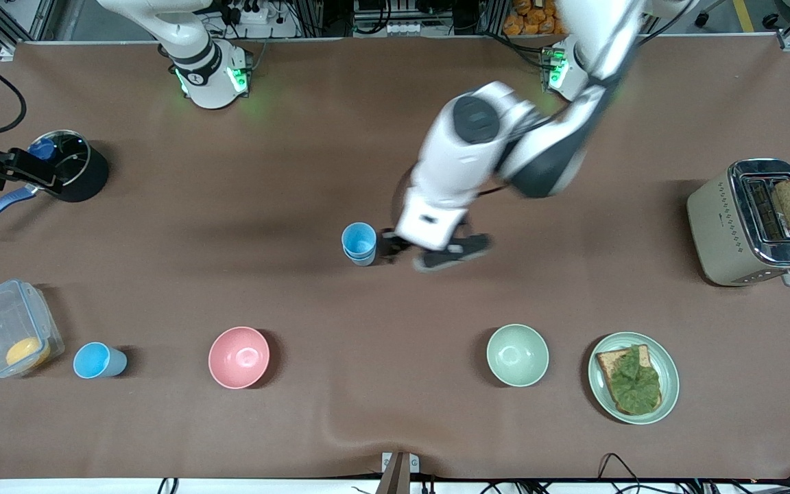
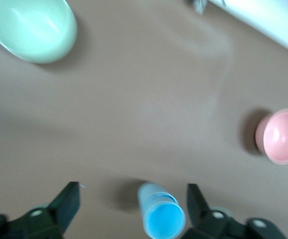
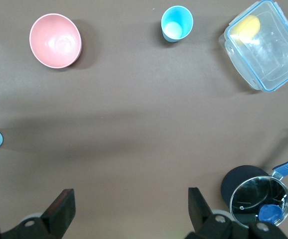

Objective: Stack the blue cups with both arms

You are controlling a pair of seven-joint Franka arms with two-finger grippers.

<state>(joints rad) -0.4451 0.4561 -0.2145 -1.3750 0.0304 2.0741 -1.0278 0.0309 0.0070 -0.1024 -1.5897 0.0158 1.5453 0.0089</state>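
stack: two blue cups nested, upright, mouths up, mid-worktop
loose cup: upright too, mouth up, between the tub and pink bowl
left hand: fingers spread wide, high above the table
right hand: spread open, up near the pot

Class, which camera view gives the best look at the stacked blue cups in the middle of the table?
The left wrist view: the stacked cups appear between the open left gripper fingers, well below them. The front view shows them small; the right wrist view catches only an edge.
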